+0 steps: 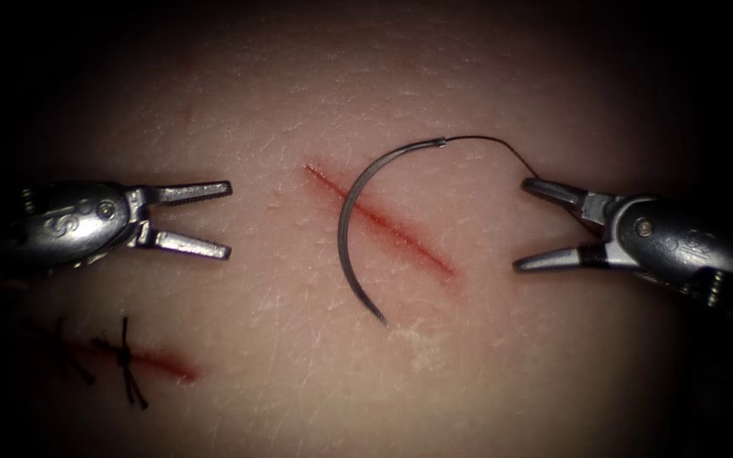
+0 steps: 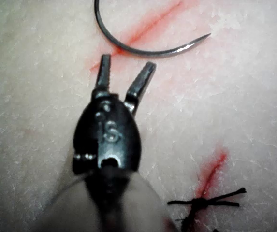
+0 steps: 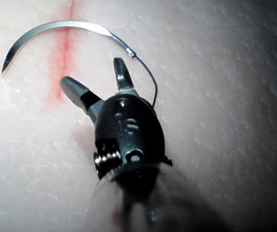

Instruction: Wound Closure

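The curved needle point(image 1: 351, 222) lies flat on the tissue point(image 1: 299, 102), across the red cut point(image 1: 383, 222), free of both tools and not in the tissue. Its point rests at the lower end point(image 1: 381, 319); its swaged end point(image 1: 440, 142) carries dark thread point(image 1: 502, 146) that runs toward the right tool. My left tool point(image 1: 229, 219) hovers left of the cut, jaws open, holding nothing. My right tool point(image 1: 521, 224) sits right of the cut, jaws open and empty. The needle point(image 2: 143, 48) lies just beyond the left tool point(image 2: 126, 67). The needle point(image 3: 61, 26) also curves beyond the right tool point(image 3: 92, 72).
An older, shorter cut point(image 1: 159, 363) at the lower left of the tissue is closed with a knotted dark stitch point(image 1: 126, 356) with cut thread ends. That stitch point(image 2: 201, 203) also lies beside the left tool's shaft.
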Tool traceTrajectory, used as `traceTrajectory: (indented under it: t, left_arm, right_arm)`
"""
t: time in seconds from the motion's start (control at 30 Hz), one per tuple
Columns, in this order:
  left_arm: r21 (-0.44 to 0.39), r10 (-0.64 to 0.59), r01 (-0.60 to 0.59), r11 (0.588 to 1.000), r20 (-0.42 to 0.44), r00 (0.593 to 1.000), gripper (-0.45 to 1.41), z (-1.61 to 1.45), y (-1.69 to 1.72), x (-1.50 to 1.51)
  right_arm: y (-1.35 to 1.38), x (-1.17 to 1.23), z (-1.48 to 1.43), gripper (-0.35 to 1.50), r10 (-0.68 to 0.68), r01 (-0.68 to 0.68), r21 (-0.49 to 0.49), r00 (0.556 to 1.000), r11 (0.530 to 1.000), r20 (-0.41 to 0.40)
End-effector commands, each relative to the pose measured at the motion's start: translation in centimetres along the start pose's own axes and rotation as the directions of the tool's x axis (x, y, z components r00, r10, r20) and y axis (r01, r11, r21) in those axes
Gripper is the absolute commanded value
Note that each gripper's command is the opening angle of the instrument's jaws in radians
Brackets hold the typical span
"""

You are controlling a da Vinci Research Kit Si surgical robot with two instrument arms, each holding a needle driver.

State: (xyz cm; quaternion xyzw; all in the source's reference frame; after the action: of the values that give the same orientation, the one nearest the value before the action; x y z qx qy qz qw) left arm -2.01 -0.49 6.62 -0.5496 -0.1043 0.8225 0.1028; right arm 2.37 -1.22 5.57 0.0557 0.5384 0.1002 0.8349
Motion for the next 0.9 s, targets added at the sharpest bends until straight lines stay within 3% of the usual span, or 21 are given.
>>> traceTrajectory:
  t: [0.03,0.57,0.8,0.9]
  left_arm:
    - [-0.002,-0.002,0.002,1.0,0.0,1.0,0.49,0.08,0.03,-0.07]
    - [-0.011,0.011,-0.011,1.0,0.01,1.0,0.51,0.11,0.07,-0.05]
    - [-0.044,0.045,-0.041,0.998,0.09,0.995,0.51,0.31,0.12,-0.02]
    - [-0.089,0.062,-0.049,0.995,0.154,0.986,0.61,0.43,0.14,0.01]
  right_arm:
    - [-0.04,-0.03,0.09,1.0,0.001,-0.001,0.002,1.0,1.0,-0.002]
    - [-0.07,-0.01,0.12,1.0,-0.001,0.001,0.003,1.0,1.0,-0.001]
    - [-0.11,-0.04,0.11,1.0,-0.006,0.006,0.007,1.0,1.0,0.002]
    - [-0.13,-0.07,0.09,1.0,-0.01,0.01,0.011,1.0,1.0,0.004]
